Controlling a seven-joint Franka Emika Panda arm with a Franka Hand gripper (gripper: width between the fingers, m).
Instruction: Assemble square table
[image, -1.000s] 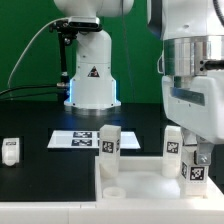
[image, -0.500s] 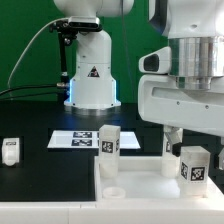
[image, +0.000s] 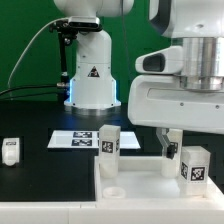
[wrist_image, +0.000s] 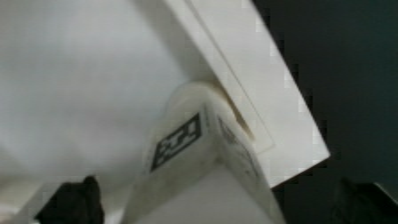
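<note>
Fingers spread wide on my gripper (image: 180, 152), hanging over the leg (image: 194, 166) that's standing upright in the square table (image: 135, 172) slab's corner, not pinching it.

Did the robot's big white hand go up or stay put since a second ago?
The tool has stayed at about the same height, judged against the upright leg standing on the square table in the exterior view, and it has left a leg standing there.
</note>
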